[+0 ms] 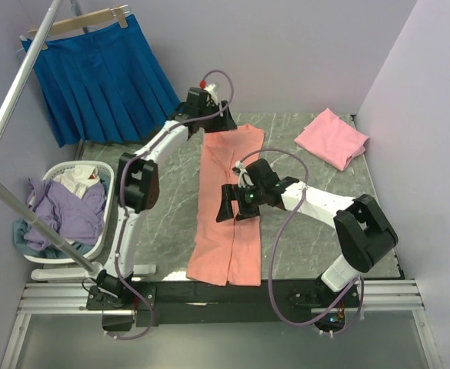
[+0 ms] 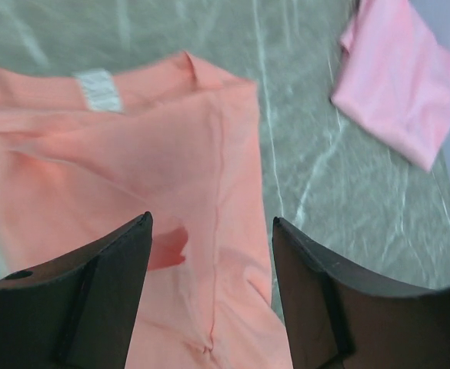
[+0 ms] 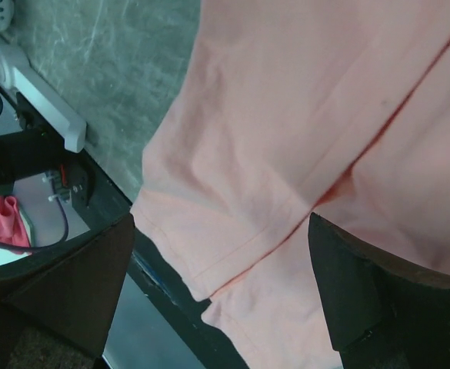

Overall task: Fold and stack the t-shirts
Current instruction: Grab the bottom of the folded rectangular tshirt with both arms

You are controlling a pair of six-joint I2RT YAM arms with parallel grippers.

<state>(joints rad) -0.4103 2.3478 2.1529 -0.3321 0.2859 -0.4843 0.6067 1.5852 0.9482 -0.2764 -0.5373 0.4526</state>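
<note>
Salmon t-shirt (image 1: 225,254) lying as long strip across bench (image 1: 171,200) centre; crosswise fold pending. Left hand (image 2: 211,231) hovering over collar, right hand (image 3: 221,223) over middle, both gaping, empty. Next, likely: pinching hem, carrying it to collar.

The salmon-orange t-shirt (image 1: 228,223) is soft matt cloth with stitched hems; the pink t-shirt (image 1: 331,138) is the same smooth matt cloth. The counter (image 1: 171,223) looks like smooth grey veined stone. The skirt (image 1: 101,77) is pleated blue cloth on a wooden hanger (image 1: 78,21). The basket (image 1: 108,178) is white plastic.

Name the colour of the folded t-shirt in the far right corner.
Light pink t-shirt; best in top external view.
</note>
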